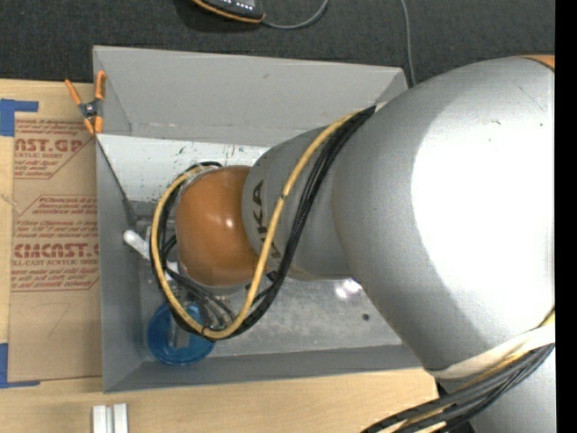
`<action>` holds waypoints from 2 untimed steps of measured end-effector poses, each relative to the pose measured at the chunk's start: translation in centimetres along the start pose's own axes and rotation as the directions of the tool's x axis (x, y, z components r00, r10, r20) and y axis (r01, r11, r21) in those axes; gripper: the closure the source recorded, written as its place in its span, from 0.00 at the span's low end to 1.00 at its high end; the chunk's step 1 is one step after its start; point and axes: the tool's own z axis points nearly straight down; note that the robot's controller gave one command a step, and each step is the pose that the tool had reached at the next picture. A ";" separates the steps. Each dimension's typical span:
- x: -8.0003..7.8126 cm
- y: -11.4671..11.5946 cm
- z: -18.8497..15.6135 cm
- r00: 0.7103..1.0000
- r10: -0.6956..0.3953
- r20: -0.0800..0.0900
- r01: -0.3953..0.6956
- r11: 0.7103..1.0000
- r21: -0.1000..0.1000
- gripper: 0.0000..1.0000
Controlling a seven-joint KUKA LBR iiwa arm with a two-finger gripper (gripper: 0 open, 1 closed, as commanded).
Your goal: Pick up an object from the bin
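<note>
While the claw (206,312) is hovering by the bin's (270,88) left wall, a blue disc (173,343) is lying just beside it, toward the bottom-left corner; I cannot tell how open the claw is.

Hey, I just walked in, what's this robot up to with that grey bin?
A robot arm is reaching from the right down into the grey bin, its orange-covered wrist over the bin's left part. The gripper sits low beside a blue round thing in the bottom-left corner; a small white thing lies by the left wall. Whether it holds anything is hidden.
</note>
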 end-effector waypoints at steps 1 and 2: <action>0.2 0.0 -0.9 1.000 0.000 -0.007 0.000 1.000 0.001 1.00; 0.3 0.0 -2.9 1.000 0.000 -0.011 0.000 1.000 0.002 1.00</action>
